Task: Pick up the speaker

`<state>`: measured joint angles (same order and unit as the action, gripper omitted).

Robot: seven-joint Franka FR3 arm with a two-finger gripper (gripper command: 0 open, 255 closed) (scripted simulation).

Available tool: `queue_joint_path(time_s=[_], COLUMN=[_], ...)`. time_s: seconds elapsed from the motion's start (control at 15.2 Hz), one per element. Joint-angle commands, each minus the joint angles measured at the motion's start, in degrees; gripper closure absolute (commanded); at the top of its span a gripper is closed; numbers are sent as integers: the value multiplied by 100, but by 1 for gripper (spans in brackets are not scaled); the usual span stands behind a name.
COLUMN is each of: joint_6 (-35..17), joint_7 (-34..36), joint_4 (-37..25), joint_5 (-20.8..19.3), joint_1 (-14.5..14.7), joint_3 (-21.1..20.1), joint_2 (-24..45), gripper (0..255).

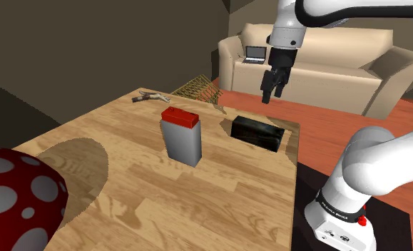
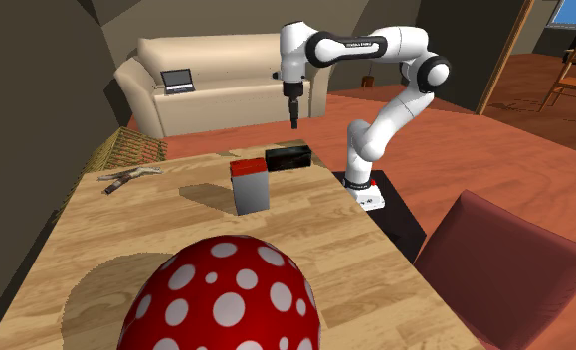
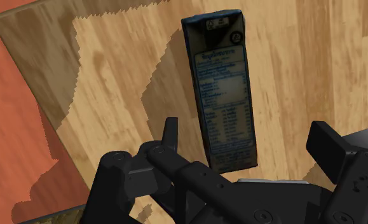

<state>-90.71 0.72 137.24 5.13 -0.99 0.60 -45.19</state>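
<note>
The speaker [image 1: 181,137] is an upright grey box with a red top, standing near the middle of the wooden table [image 1: 219,207]; it also stands mid-table in the second exterior view [image 2: 250,186]. My gripper [image 1: 270,91] hangs open well above the table's far edge, above a black carton [image 1: 257,133] that lies flat to the speaker's right in the shoulder view. In the wrist view the carton [image 3: 224,95] with its printed label lies far below the spread fingers of the gripper [image 3: 248,137], untouched. The gripper [image 2: 293,119] holds nothing.
A red dome with white spots [image 1: 16,196] rises at the table's near corner. A small grey tool [image 1: 149,96] lies at the far left edge, with a wicker basket [image 1: 197,89] behind it. A beige sofa [image 1: 326,68] with a laptop [image 1: 255,54] stands beyond. A red chair [image 2: 504,273] is beside the table.
</note>
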Motion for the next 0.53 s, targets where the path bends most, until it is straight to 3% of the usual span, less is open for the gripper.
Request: queue_joint_path(time_s=[0.0,0.46], joint_6=[0,-285], joint_7=[0,980], joint_4=[0,-634], joint_5=[0,349], joint_1=[0,254], joint_3=[0,-946], joint_2=[0,808], gripper=[0,0])
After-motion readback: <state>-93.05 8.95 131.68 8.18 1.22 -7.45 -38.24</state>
